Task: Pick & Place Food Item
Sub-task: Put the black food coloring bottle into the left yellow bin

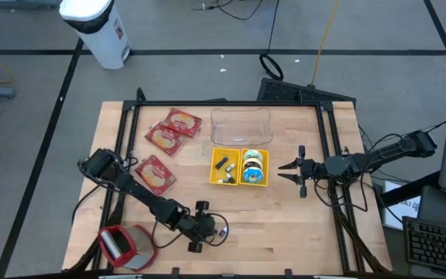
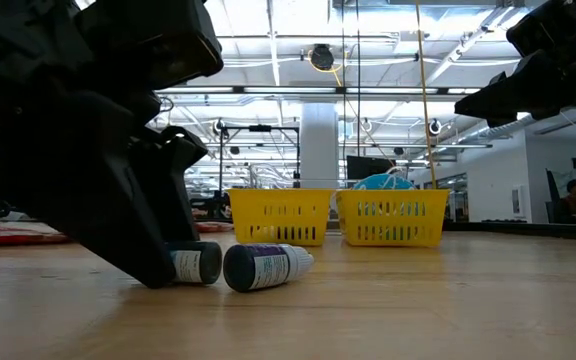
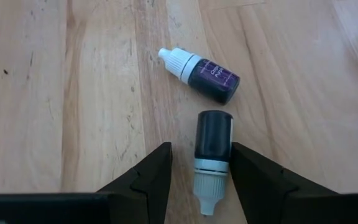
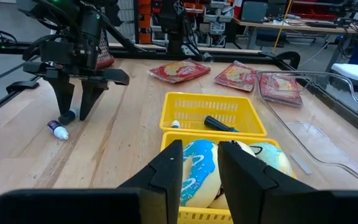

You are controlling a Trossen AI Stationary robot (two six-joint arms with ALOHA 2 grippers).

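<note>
Two small dropper bottles lie on their sides on the wooden table near its front edge. The purple-labelled one (image 3: 205, 74) lies free. The dark one with a white cap (image 3: 213, 155) lies between the fingers of my open left gripper (image 3: 201, 148), which slants down over it (image 1: 202, 230). My right gripper (image 1: 289, 172) hangs open and level at the table's right, just right of the yellow baskets (image 1: 239, 167), with nothing between its fingers. Red food packets (image 1: 173, 128) lie flat at the far left. My left gripper's fingers stand on either side of the dark bottle and lie along it. One finger (image 3: 244, 171) is right beside the bottle's side (image 3: 227, 140), and I cannot tell whether it touches. The other finger (image 3: 160, 171) stands clear. The bottle rests on the table.
A clear plastic tray (image 1: 241, 126) stands behind the baskets. One basket holds blue and yellow round items (image 1: 254, 167), the other small bottles. Another red packet (image 1: 157, 174) lies beside my left arm. A red and white object (image 1: 126, 246) sits at the near left corner.
</note>
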